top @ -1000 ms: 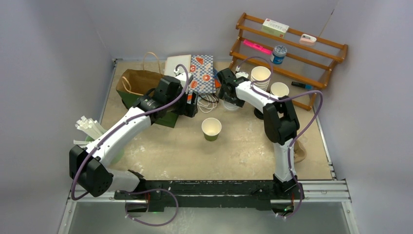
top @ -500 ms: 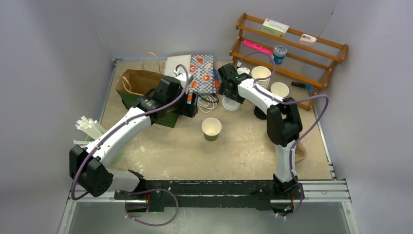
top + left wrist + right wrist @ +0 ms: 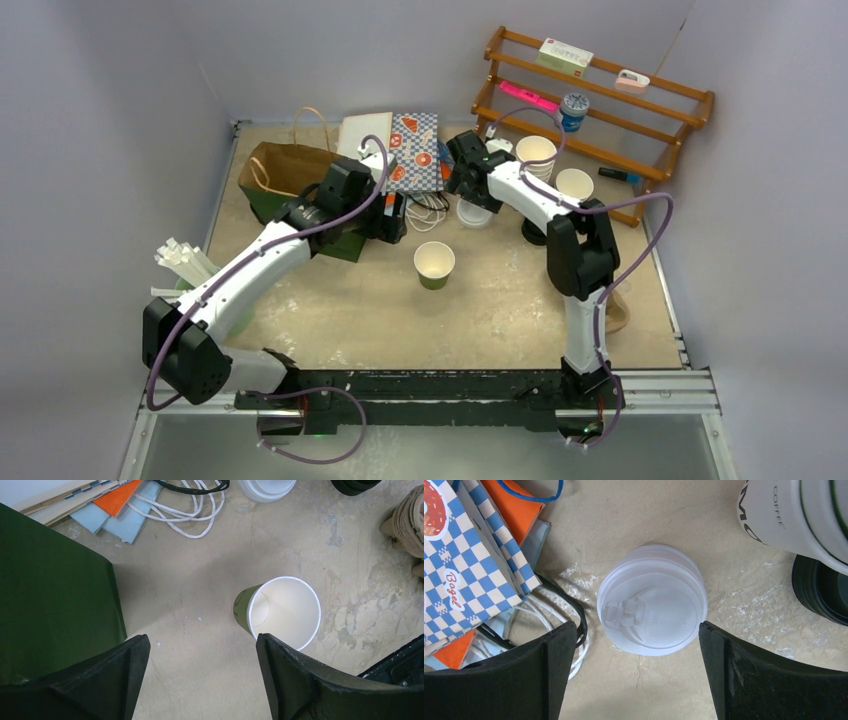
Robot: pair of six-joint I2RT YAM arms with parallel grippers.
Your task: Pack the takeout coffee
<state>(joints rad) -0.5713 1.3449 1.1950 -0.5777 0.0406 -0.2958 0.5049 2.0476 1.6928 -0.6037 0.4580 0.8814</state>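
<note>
Right tool re-set over the lids; cup still unlidded, nothing packed.

In the last second the right tool [image 3: 635,630] shifted slightly toward the back and spread its jaws a bit wider. It now hangs wide open straddling the stack of white lids [image 3: 651,612], empty, with no contact that I can see. The left tool [image 3: 201,640] hasn't moved: wide open, empty, above the bench [image 3: 200,580] beside the dark green bag [image 3: 50,595]. The takeout coffee cup [image 3: 282,612] stands upright mid-bench, open-topped, apart from the lids. It looks like a line-up for a lid pick, so lidding and bagging are both still to do.
</note>
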